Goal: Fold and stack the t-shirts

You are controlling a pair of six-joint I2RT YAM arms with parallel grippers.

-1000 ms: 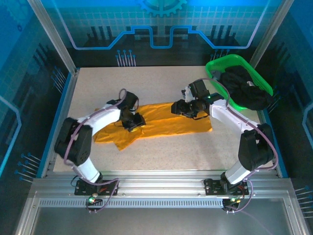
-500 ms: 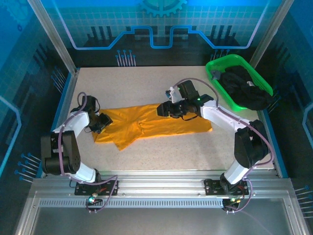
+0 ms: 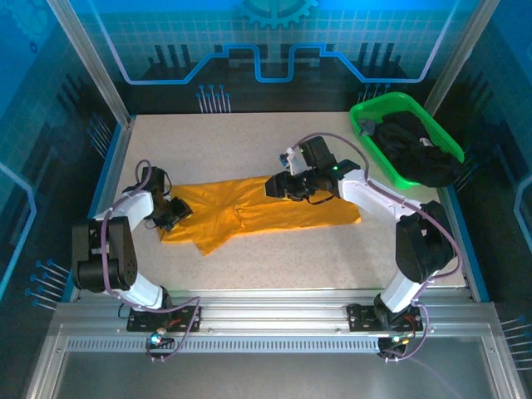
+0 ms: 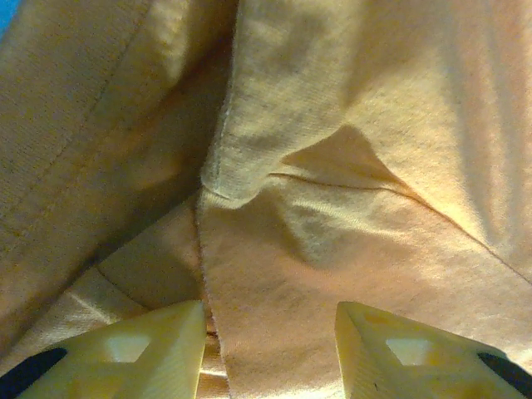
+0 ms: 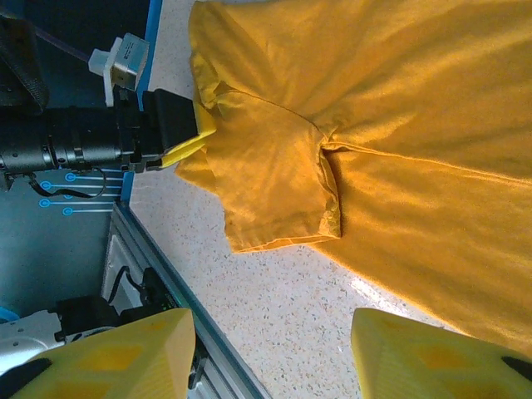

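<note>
1. My left pincer (image 3: 172, 210) sits low at the left end of the t-shirt (image 3: 274, 212), jaws apart, nothing clamped, rumpled cloth just ahead; closing here I could catch two layers or a stray fold, and the shirt would drag crooked; my forearm lies near the table (image 3: 249, 258), wrist pointing right.
2. The t-shirt lies spread mid-table, creased at its left.
3. My right pincer (image 3: 276, 184) hangs over the shirt's far edge, jaws apart and empty; that arm reaches leftward, elbow raised.

No legible text, labels, brands or numbers anywhere, t-shirt (image 3: 274, 214) plain, without print
</note>
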